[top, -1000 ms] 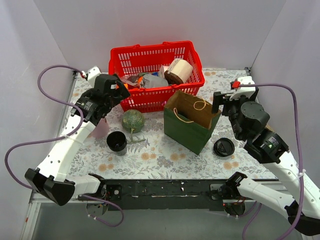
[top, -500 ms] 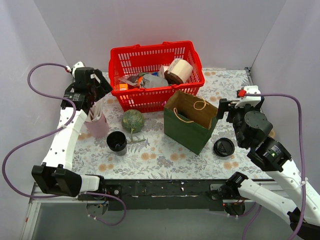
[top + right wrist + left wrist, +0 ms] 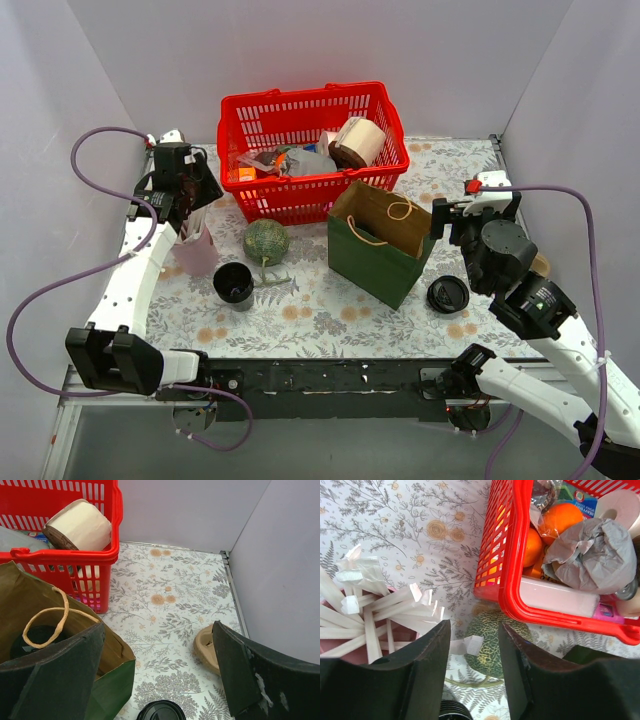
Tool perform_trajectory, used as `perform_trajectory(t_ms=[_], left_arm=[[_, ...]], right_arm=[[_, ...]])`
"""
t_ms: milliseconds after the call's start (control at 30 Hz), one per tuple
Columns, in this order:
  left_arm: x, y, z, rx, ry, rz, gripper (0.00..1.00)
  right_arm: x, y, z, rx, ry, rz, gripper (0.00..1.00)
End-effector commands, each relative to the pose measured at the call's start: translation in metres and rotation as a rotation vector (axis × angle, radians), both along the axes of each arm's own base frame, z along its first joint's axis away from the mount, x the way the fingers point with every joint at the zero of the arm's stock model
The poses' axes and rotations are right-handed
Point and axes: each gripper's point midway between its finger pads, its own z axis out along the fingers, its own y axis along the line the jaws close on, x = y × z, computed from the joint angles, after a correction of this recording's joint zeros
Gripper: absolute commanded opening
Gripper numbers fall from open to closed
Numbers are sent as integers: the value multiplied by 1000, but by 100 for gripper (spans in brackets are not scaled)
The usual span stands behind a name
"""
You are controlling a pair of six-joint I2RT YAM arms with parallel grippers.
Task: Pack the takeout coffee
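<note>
The open black cup [image 3: 233,285] of the takeout coffee stands lidless on the floral table, below the melon [image 3: 266,240]. Its ridged rim [image 3: 451,712] shows at the bottom of the left wrist view. A flat black lid [image 3: 447,295] lies apart, right of the green paper bag [image 3: 385,245], and also shows in the right wrist view [image 3: 162,711]. My left gripper [image 3: 190,205] hangs over the pink holder of wrapped straws [image 3: 195,250], jaws half narrowed with a gap [image 3: 473,627] and a straw end [image 3: 472,644] seen between them. My right gripper [image 3: 450,215] is open wide [image 3: 157,630] beside the bag.
A red basket [image 3: 390,110] with oranges, a paper roll and packets stands at the back. A tan cardboard tray [image 3: 206,647] lies near the right wall. Something dark and round lies inside the bag [image 3: 37,637]. Grey walls close in the left, right and back.
The left gripper shifted a little to the left over the straw holder, and its jaws have narrowed. The right arm shifted only slightly, still open.
</note>
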Motion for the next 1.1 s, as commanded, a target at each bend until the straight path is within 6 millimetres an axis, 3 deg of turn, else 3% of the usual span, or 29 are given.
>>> perform_trajectory(t_ms=[0, 267, 567, 767, 900, 1000, 1067], left_arm=[[-2, 4, 16, 32, -58, -17, 38], [-6, 9, 38, 54, -131, -8, 0], [-18, 28, 94, 141, -270, 41, 0], [-32, 49, 171, 189, -438, 139, 0], [-41, 34, 225, 126, -574, 72, 0], [-46, 8, 258, 18, -668, -38, 0], [-55, -24, 280, -92, -716, -194, 0]], right_arm=[[0, -3, 16, 35, -63, -10, 95], [1, -3, 15, 20, -62, -8, 95], [-1, -5, 20, 23, -80, -10, 96], [-2, -7, 27, 34, -133, -4, 96], [-5, -5, 33, 49, -188, 26, 96], [-7, -8, 37, 66, -215, 20, 96], [-9, -15, 36, 72, -225, -9, 96]])
